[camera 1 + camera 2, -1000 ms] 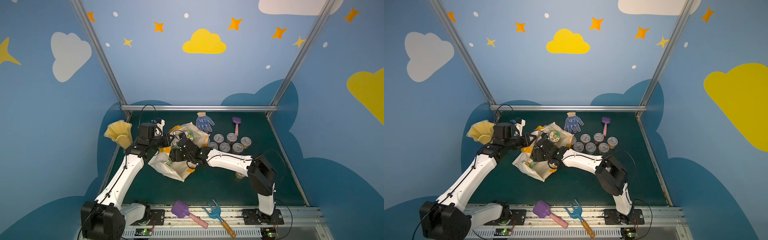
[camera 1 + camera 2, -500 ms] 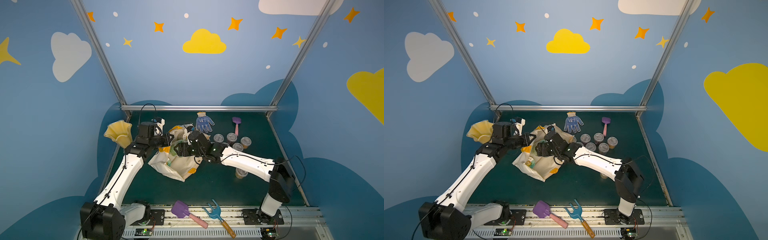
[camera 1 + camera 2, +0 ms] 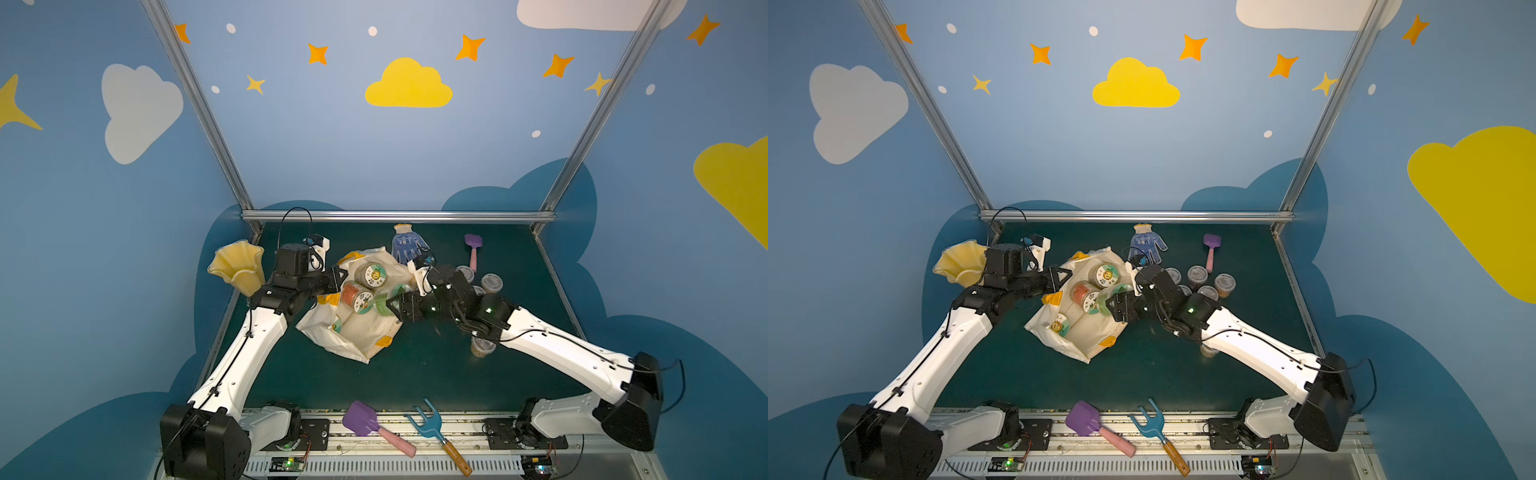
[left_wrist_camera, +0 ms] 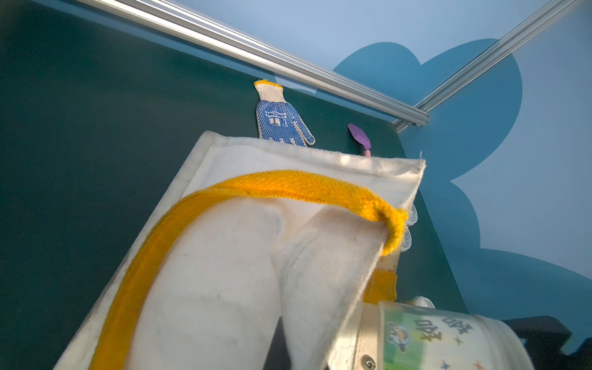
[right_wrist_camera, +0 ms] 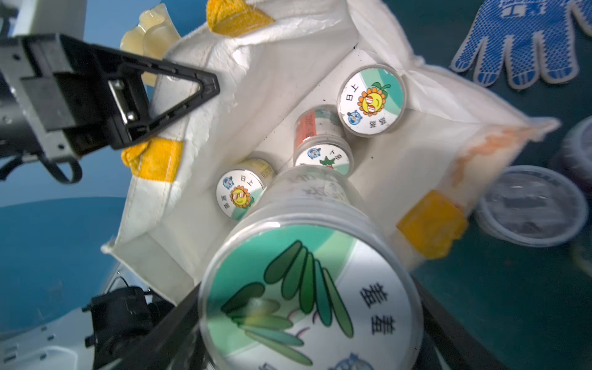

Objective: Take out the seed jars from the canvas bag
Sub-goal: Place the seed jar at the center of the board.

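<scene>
Top views: high at front, looking down, whole table (image 3: 436, 374).
Wrist views: close in, sharing the canvas bag (image 4: 224, 256).

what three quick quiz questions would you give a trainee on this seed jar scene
1. True or false: the left gripper has its jaws shut on the rim of the canvas bag.
2. What is the right gripper holding? A) nothing B) a green-lidded seed jar C) a watering can
3. How many pictured-lid jars lie inside the bag, not counting the held one?

Key: 1 true; 2 B; 3 three.
</scene>
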`<action>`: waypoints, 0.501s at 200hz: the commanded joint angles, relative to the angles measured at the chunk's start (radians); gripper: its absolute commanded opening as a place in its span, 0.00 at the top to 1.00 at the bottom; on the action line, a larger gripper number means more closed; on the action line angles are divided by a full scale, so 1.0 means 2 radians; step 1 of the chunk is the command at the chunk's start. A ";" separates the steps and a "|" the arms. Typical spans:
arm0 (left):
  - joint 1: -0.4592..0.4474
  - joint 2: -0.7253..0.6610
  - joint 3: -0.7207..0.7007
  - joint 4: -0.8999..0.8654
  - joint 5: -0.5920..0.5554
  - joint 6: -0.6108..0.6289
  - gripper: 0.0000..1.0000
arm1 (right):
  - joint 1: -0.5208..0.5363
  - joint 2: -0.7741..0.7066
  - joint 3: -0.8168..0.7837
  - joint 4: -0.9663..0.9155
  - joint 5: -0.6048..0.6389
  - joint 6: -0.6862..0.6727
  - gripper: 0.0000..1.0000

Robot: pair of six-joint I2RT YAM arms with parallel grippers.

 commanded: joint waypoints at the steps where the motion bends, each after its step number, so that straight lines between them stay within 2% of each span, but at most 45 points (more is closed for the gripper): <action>1: -0.001 -0.001 0.009 0.002 0.000 0.007 0.95 | -0.007 -0.043 0.001 -0.054 -0.006 -0.053 0.28; 54: -0.001 -0.002 0.002 0.007 0.001 0.005 0.95 | -0.034 -0.106 -0.023 -0.149 0.024 -0.066 0.28; 100: -0.001 -0.001 0.002 0.006 0.001 0.008 0.95 | -0.066 -0.108 -0.055 -0.201 0.058 -0.060 0.28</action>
